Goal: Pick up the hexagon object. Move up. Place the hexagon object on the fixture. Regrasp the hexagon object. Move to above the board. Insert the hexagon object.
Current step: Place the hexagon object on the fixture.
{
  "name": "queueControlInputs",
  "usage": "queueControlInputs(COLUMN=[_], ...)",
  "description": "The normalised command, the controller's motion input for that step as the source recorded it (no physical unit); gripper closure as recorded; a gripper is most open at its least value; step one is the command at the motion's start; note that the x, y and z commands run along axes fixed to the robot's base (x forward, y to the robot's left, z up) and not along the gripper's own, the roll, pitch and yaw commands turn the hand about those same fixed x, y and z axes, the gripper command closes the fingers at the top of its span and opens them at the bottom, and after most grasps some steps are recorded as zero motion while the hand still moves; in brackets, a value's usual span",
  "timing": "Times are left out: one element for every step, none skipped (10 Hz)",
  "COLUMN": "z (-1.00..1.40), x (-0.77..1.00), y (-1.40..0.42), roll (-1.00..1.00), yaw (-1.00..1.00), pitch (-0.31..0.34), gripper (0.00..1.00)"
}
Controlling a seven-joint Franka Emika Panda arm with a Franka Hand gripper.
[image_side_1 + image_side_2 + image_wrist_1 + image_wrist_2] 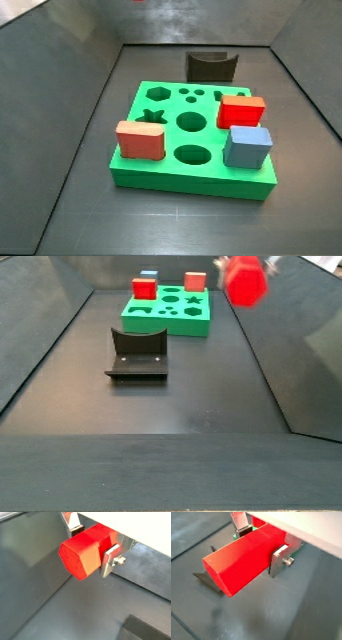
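My gripper is shut on the hexagon object, a bright red prism held crosswise between the silver fingers. Both wrist views show this grip, with the prism reaching well past the fingers. In a side view the gripper holds the prism high above the floor, to the right of the board. The fixture stands on the floor nearer the camera, away from the gripper. The green board and the fixture also show in a side view where the gripper is out of frame.
A red cube, a salmon-pink cube and a blue cube stand on the board. Dark sloping walls enclose the floor on both sides. A dark part of the fixture shows beyond the prism's end.
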Motion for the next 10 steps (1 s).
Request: queueControlInputs(z=[0.25,0.21,0.18,0.12,0.08,0.05,0.04,0.02,0.01,0.01], x=[1.00,1.00,1.00,1.00,1.00,1.00,1.00,0.92,0.86,0.79], y=[-0.96,-0.86,-0.77,-0.56,-0.34,-0.23,-0.19,-0.12,-0.07,-0.04], roll=[0.30,0.25,0.21,0.15,0.13,0.12,0.12,0.13,0.14,0.16], yaw=[0.82,0.58,0.44,0.25,0.15,0.10,0.08,0.07,0.06,0.06], pitch=[0.122,0.107,0.094,0.084,0.091,0.106,0.116,0.133,0.142,0.152], gripper=[1.00,1.00,1.00,1.00,1.00,1.00,1.00,1.00,1.00,1.00])
